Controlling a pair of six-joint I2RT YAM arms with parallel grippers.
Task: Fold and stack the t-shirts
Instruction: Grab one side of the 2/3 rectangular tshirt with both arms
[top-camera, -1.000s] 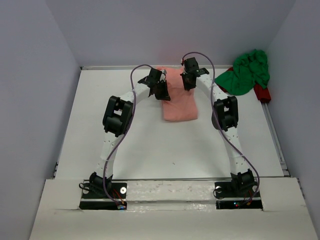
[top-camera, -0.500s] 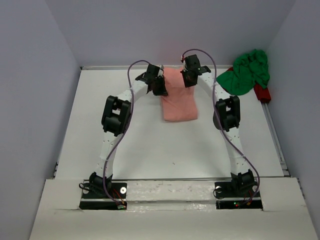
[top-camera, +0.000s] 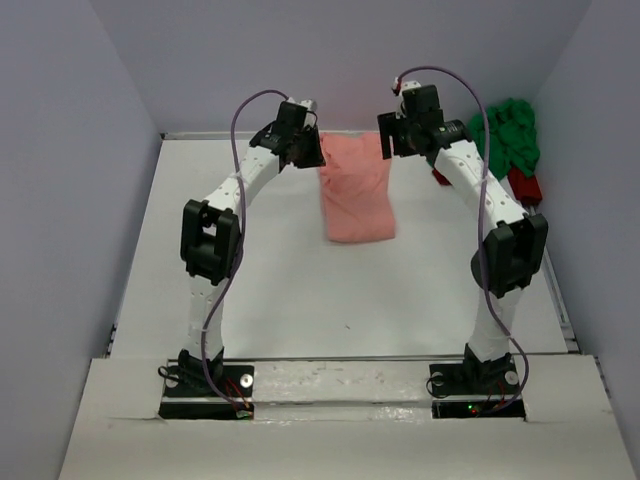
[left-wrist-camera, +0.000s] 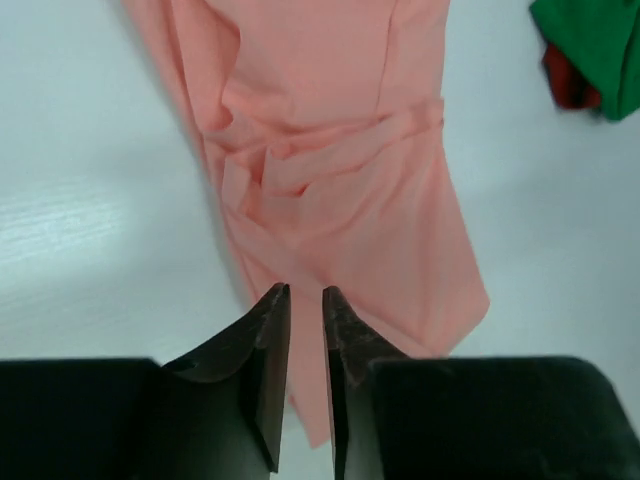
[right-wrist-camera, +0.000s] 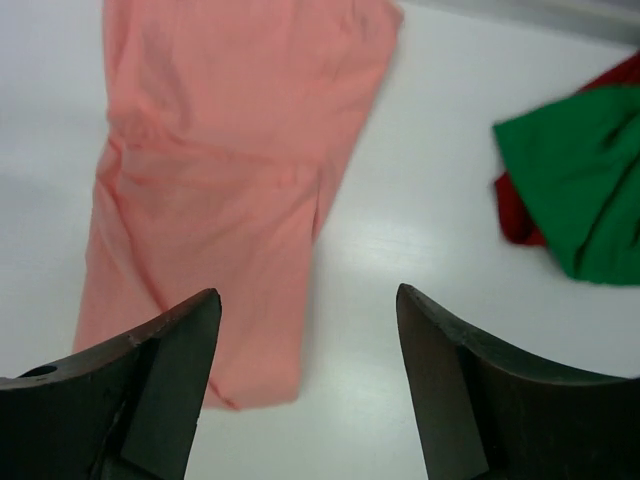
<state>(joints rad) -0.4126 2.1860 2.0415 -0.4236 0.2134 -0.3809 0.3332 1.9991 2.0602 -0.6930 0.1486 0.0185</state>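
Observation:
The salmon pink t-shirt (top-camera: 355, 192) lies folded in a long strip at the back middle of the table, also seen as pink t-shirt (left-wrist-camera: 340, 190) and pink t-shirt (right-wrist-camera: 215, 190). The green t-shirt (top-camera: 512, 130) sits crumpled at the back right, partly behind my right arm; green t-shirt (right-wrist-camera: 585, 180) shows too. My left gripper (left-wrist-camera: 306, 292) hovers above the pink shirt's left edge, jaws a narrow gap apart with nothing between them. My right gripper (right-wrist-camera: 308, 295) hangs wide open and empty above the shirt's right edge. From above, the left gripper (top-camera: 303, 148) and right gripper (top-camera: 397, 140) flank the shirt's far end.
A red thing (top-camera: 524, 186) lies under and beside the green shirt, seen as red thing (right-wrist-camera: 515, 215) and red thing (left-wrist-camera: 566, 85). The white table (top-camera: 300, 290) is walled at the back and both sides. Both arms arch high over the table's far half.
Both grippers have opened, let go of the pink shirt's middle and risen up and outward. The shirt now lies flat on the table.

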